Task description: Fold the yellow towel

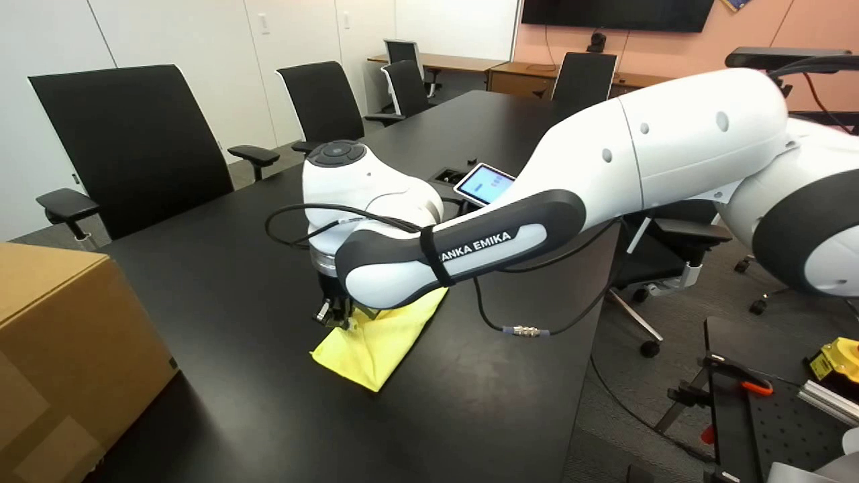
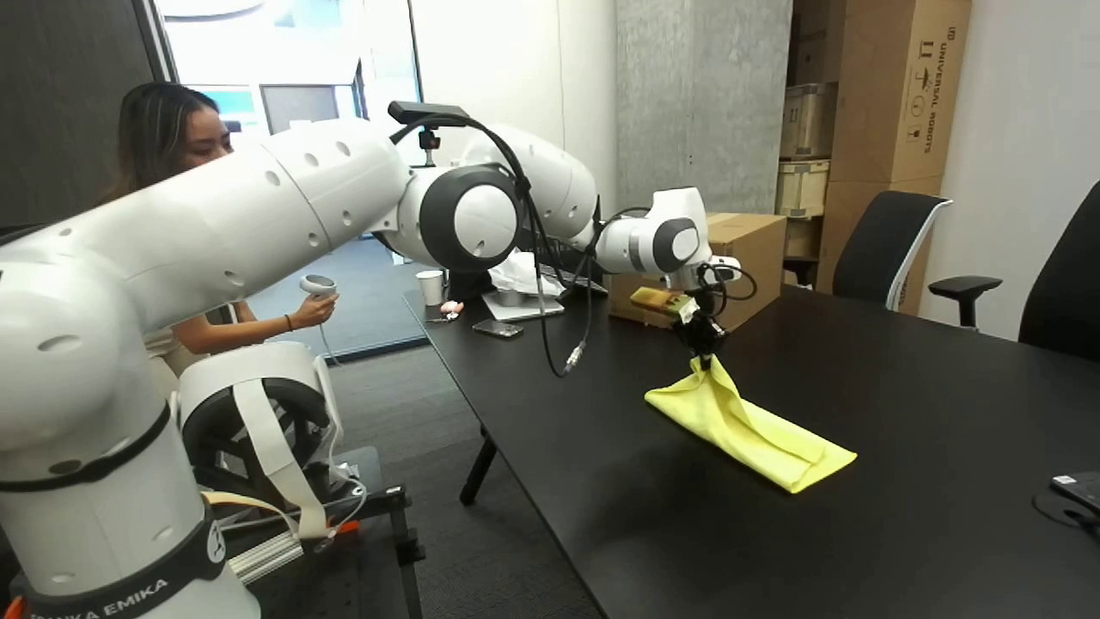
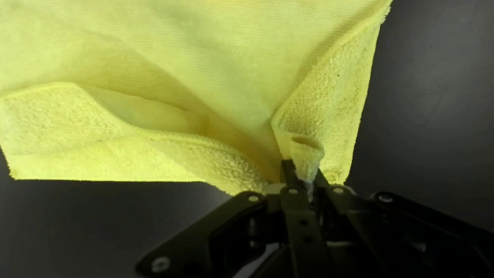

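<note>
Gripping the yellow towel point(image 2: 739, 423), the hand point(image 2: 705, 361) holds it peaked on the long black bench point(image 1: 231, 288); a wall screen point(image 1: 617, 12) shows in an exterior view, a woman point(image 2: 168, 129) in an exterior view, and the wrist view catches towel curled between the fingers point(image 3: 288, 173).

The claw point(image 3: 304, 174) points down (the wrist point(image 1: 366, 188) just above it), its fingers point(image 3: 288, 174) pinched nearly together, the arm point(image 1: 614, 164) bent.
</note>
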Tool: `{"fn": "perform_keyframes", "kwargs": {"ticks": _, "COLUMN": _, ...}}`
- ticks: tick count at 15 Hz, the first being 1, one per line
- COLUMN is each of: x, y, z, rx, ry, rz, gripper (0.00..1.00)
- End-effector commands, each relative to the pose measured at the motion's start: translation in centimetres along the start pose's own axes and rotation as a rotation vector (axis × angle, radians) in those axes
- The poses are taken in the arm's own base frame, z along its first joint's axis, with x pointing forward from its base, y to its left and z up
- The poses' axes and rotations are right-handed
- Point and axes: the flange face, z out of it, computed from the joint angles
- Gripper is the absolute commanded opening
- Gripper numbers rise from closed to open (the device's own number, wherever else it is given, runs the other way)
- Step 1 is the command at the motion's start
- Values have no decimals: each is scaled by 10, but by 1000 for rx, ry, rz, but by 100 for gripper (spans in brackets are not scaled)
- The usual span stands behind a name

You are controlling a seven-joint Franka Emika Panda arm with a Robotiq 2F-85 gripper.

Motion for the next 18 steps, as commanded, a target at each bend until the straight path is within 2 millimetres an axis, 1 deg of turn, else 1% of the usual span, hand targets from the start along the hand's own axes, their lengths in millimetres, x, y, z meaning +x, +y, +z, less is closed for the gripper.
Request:
{"fn": "perform_keyframes", "kwargs": {"ticks": 1, "x": 7, "y": -4, "z": -2, "rx": 30, "ry": 62, "rz": 56, "gripper": 9}}
{"fn": "perform_keyframes", "kwargs": {"ticks": 2, "x": 7, "y": -5, "z": -2, "rx": 31, "ry": 65, "rz": 56, "gripper": 33}}
{"fn": "perform_keyframes", "kwargs": {"ticks": 3, "x": 8, "y": -5, "z": -1, "rx": 25, "ry": 76, "rz": 63, "gripper": 34}}
{"fn": "perform_keyframes", "kwargs": {"ticks": 6, "x": 8, "y": -3, "z": -2, "rx": 24, "ry": 74, "rz": 60, "gripper": 55}}
{"fn": "perform_keyframes", "kwargs": {"ticks": 9, "x": 8, "y": -2, "z": -4, "rx": 14, "ry": 77, "rz": 55, "gripper": 79}}
{"fn": "perform_keyframes", "kwargs": {"ticks": 12, "x": 6, "y": 3, "z": -5, "rx": 3, "ry": 55, "rz": 55, "gripper": 99}}
{"fn": "perform_keyframes", "kwargs": {"ticks": 15, "x": 4, "y": 10, "z": -7, "rx": -22, "ry": 38, "rz": 51, "gripper": 100}}
{"fn": "perform_keyframes", "kwargs": {"ticks": 18, "x": 2, "y": 21, "z": -28, "rx": -68, "ry": -3, "rz": 29, "gripper": 100}}
